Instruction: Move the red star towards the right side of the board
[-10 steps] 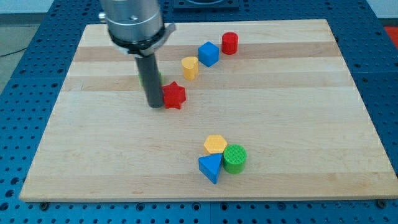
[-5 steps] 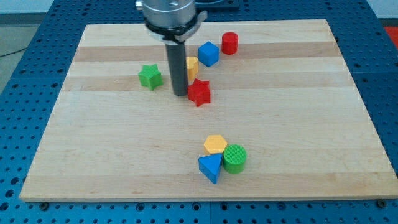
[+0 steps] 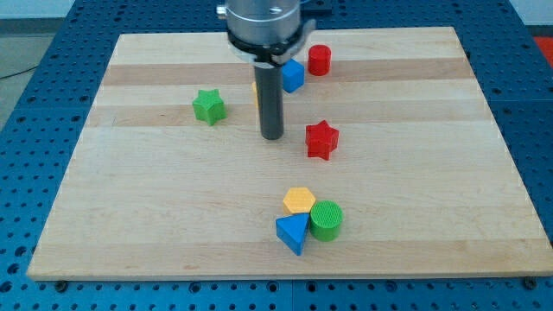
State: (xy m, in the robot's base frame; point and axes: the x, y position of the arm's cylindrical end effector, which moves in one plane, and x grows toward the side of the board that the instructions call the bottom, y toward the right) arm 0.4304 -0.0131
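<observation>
The red star (image 3: pixel 321 139) lies on the wooden board (image 3: pixel 415 173) a little right of the board's middle. My tip (image 3: pixel 272 136) stands to the star's left, with a visible gap between them. The rod rises from the tip toward the view's top and hides most of a yellow block (image 3: pixel 257 92) behind it.
A green star (image 3: pixel 208 106) lies to the left of my tip. A blue cube (image 3: pixel 294 75) and a red cylinder (image 3: pixel 320 60) sit near the top. A yellow hexagon (image 3: pixel 299 200), a green cylinder (image 3: pixel 327 219) and a blue triangle (image 3: pixel 293 233) cluster near the bottom.
The red star has slid to the right across the board. My tip has moved right behind it, and a gap has opened between tip and star. The green star is uncovered.
</observation>
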